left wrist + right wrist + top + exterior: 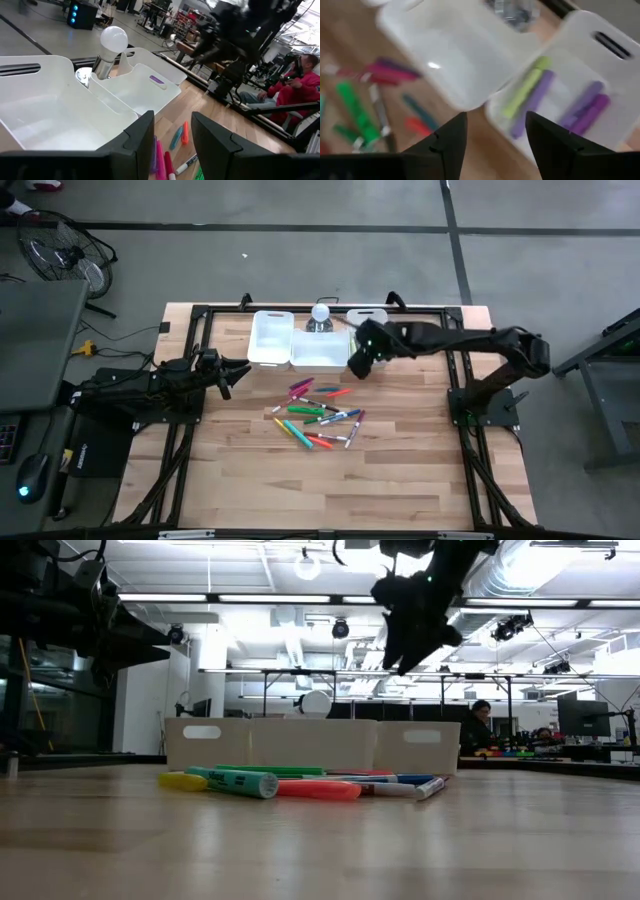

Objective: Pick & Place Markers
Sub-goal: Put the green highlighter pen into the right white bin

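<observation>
From above, we see the right gripper (pixel 360 363) over the bins' (pixel 295 340) right edge, and the markers (pixel 320 415) strewn on the table (pixel 400 480). The left gripper (pixel 240 370) waits left, part-open and empty. The right wrist shows open, empty jaws above purple and green markers (pixel 555 100) in a bin.

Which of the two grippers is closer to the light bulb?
The right. The right gripper hangs open above the bins' right end, a short way from the bulb. The left gripper waits left of the bins, farther off.

Wood table (pixel 420 480): markers (pixel 320 418), bins (pixel 295 345)
</observation>
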{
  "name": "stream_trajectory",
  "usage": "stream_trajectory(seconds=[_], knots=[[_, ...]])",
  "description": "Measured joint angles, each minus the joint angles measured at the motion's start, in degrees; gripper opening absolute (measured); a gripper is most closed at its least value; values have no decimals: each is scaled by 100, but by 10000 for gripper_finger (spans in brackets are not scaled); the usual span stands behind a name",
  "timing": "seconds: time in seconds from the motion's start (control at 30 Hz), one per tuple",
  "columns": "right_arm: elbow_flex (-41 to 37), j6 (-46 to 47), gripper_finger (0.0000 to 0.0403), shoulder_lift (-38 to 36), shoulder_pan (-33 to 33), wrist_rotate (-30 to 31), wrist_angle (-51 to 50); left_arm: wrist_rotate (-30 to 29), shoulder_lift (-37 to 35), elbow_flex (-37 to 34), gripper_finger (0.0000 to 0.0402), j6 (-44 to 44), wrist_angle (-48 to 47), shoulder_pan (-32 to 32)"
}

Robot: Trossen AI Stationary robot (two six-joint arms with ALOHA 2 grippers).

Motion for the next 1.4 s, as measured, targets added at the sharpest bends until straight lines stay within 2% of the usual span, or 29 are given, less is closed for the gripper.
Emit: stream_trajectory(seconds=[0.2, 0.4, 0.67, 0.77, 1.1, 1.4], knots=[[0, -500, 189, 0, 779, -462, 278, 0, 0, 0, 129, -2, 0, -1], [2, -1198, 190, 79, 1471, -510, 600, 0, 0, 0, 129, -1, 1, 1], [4, -1189, 184, 775, 1750, -1014, 1526, 0, 1, 0, 129, 0, 0, 1], [43, -1364, 184, 1063, 1797, -1017, 1847, 0, -2, 0, 129, 0, 0, 1], [1189, -1811, 186, 2386, 1798, -733, 1820, -1, -1, 1, 129, 0, 0, 1], [2323, -1973, 185, 3400, 1797, -835, 1296, 0, 0, 2, 129, 0, 2, 1]])
